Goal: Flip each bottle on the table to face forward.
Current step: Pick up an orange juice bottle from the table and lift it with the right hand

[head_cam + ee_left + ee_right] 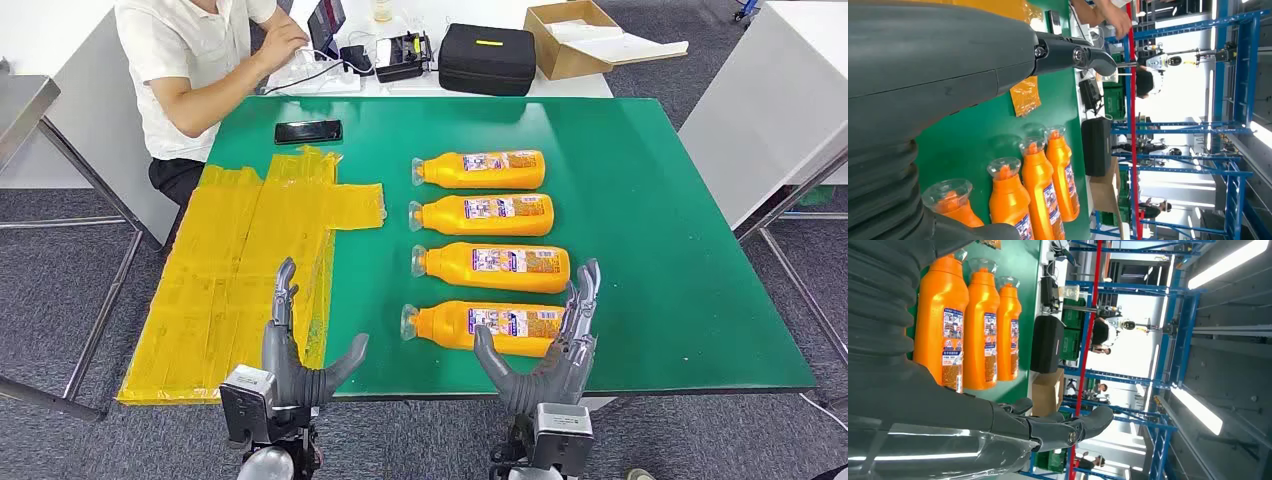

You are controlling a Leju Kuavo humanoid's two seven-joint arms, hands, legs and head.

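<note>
Several orange bottles lie on their sides in a column on the green table (650,250), clear caps to the left and labels up. The nearest bottle (480,326) is by the front edge, with another bottle (495,266) just behind it. My right hand (550,350) is open, fingers spread and raised at the nearest bottle's base end; whether it touches I cannot tell. My left hand (300,350) is open at the front edge, left of the bottles and holding nothing. The bottles (1008,200) appear beyond my left hand (948,65), and the labelled bottles (940,320) beside my right hand (998,425).
A yellow plastic sheet (250,260) covers the table's left part. A black phone (308,131) lies near the far edge. A person (200,60) sits at the far left corner. Behind the table stand a black case (487,58) and a cardboard box (575,35).
</note>
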